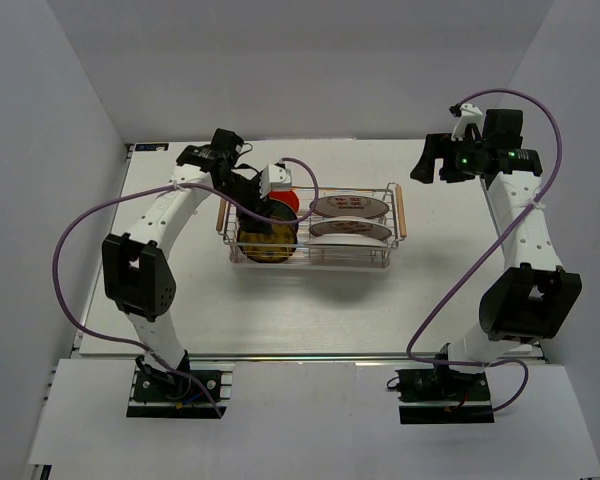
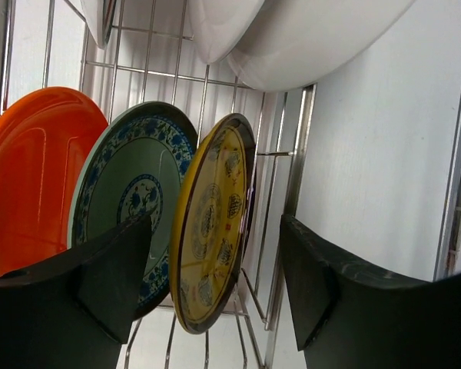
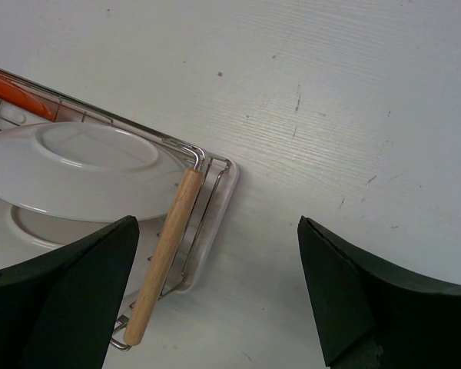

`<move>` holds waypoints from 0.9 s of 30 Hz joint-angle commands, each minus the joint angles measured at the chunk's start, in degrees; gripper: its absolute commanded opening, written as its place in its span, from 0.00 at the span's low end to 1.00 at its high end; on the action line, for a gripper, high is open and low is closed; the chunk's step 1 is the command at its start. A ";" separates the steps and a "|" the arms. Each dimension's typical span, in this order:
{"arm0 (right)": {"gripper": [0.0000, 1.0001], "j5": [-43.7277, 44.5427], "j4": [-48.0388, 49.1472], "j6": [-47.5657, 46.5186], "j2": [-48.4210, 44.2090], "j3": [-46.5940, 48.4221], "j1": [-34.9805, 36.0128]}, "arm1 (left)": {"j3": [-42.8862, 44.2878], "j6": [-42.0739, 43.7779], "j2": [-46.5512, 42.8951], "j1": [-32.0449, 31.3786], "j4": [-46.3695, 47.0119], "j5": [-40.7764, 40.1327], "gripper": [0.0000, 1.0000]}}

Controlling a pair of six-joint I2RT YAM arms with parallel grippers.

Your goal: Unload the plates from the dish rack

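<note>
The dish rack [image 1: 320, 262] stands mid-table. Three small plates stand on edge in its left part: an orange one [image 2: 31, 177], a teal-blue patterned one [image 2: 131, 181] and a yellow one [image 2: 211, 223]. Three white plates [image 1: 350, 207] lean in its right part. My left gripper [image 2: 215, 231] reaches down into the rack and is open, with the yellow plate between its fingers [image 2: 107, 284]; there is a gap on both sides. My right gripper [image 1: 435, 160] hangs open and empty beyond the rack's right end, above its wooden handle [image 3: 165, 254].
A thin white tray [image 3: 224, 201] lies under the rack. Rack wires [image 2: 292, 154] stand close to the left gripper's right finger. White walls close in the table on the left, back and right. Purple cables loop from both arms.
</note>
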 commanded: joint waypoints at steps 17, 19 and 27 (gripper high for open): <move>0.89 -0.70 0.13 -0.73 -0.03 0.98 -0.10 | 1.76 0.78 3.19 -0.05 1.84 -4.40 0.56; 0.89 -0.87 0.13 -0.73 -0.12 0.98 -0.01 | 1.67 0.60 3.46 -0.05 2.19 -5.10 0.53; 0.89 -0.96 -0.49 -0.81 0.75 1.25 0.08 | 2.37 0.69 3.72 -0.05 2.63 -5.72 0.34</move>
